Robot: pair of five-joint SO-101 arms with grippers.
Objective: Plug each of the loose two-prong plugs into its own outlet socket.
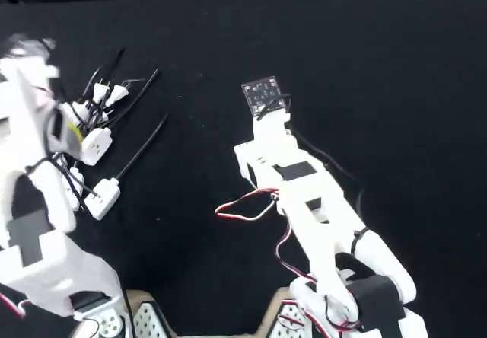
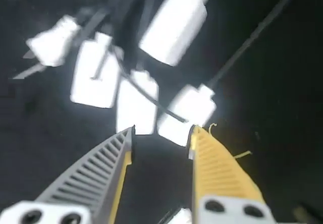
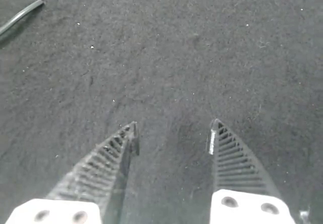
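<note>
Left tool (image 2: 162, 130) is open: the jaws are spread with a clear gap, one side grey and the other yellow, both ribbed. It hangs right over the pile (image 2: 136, 105) of white plug pieces, tips just short of the nearest ones.

From the high view, the pile sits at the left side of the surface (image 1: 380, 87), tight against the left arm (image 1: 30, 224). The pieces are smooth white plastic, boxy with rounded corners, and each has a thin black cord. Honestly can't tell which ones are plugs and which are sockets. They overlap and point every which way.

The easiest one to read is the near block (image 1: 104, 196), a bit apart from the rest. Its long axis runs diagonally, and the cord end points toward the far middle of the surface. Its cord (image 1: 141, 148) goes out straight along that same line. The small pieces at the far end of the pile have cords fanning out the same general way.

Right tool (image 3: 174, 125) is open too, with dark ribbed jaws spread wide over bare fabric. The surface is a black, felt-like cloth with light specks. The right arm (image 1: 304, 193) is around the middle, well apart from the pile.
</note>
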